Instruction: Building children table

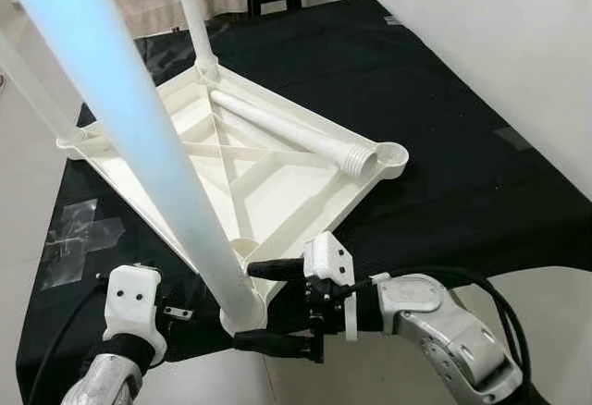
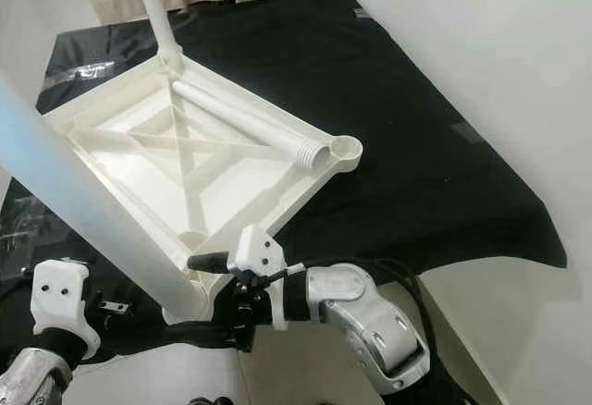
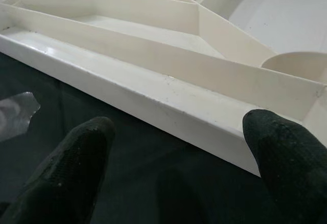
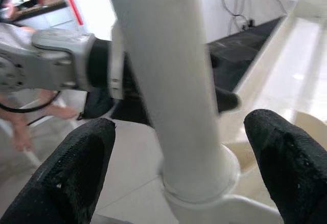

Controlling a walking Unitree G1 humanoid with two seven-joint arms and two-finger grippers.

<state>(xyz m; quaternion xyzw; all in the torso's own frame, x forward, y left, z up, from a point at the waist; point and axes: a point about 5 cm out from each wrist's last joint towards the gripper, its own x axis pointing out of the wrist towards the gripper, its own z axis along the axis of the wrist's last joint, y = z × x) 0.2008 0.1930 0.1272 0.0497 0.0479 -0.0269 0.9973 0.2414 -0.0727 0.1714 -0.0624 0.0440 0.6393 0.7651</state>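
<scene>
1. Tabletop (image 1: 277, 178), white plastic, lies upside down on black cloth (image 1: 444, 128) covering the table; ribbed underside faces up.
2. We note three legs standing in corner sockets: near leg (image 1: 139, 118) at front corner, far leg (image 1: 194, 17) at back corner, third (image 1: 32, 91) at robot's left corner.
3. Loose leg (image 1: 287, 128) lies inside the tabletop, threaded end just beside empty socket (image 1: 393, 155) at right corner.
4. Right gripper (image 1: 268, 305) at base of near leg; fingers (image 4: 76, 168) apart, one each side of leg, not clamped on it.
5. Left gripper (image 3: 179, 152) low near front-left edge of tabletop; fingers (image 3: 66, 168) apart, holding nothing, over the cloth.
6. Tape patch (image 1: 79, 239) on cloth at left.
</scene>
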